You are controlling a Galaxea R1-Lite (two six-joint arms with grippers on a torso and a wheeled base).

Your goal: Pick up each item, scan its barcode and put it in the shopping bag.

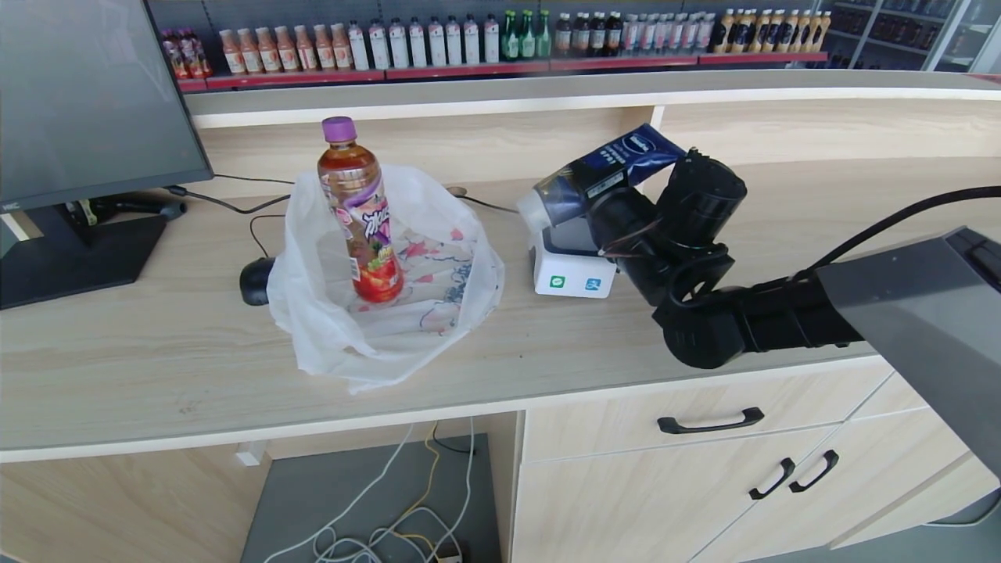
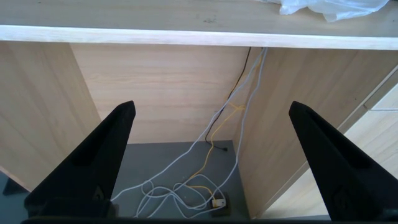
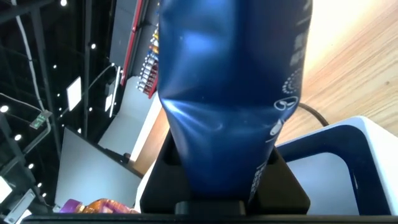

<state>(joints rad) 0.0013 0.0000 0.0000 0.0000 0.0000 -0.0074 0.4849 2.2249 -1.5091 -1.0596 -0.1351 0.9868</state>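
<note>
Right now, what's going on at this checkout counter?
The right gripper is shut on a blue tube and holds it, cap end down, just over the white scanner on the counter. A drink bottle already stands upright in the shopping bag. The left gripper is open and holds nothing, in front of the counter.

We see the shopping bag [image 1: 438, 313] in the middle of the desk [image 1: 156, 344], with the bottle [image 1: 361, 219] upright in it. The mouse [image 1: 254, 281] lies just left of it, and the monitor [image 1: 86, 94] stands at far left. The scanner [image 1: 571, 274] sits right of the bag, and our right claw [image 1: 618, 209] holds the tube [image 1: 602, 176] just above it.
</note>
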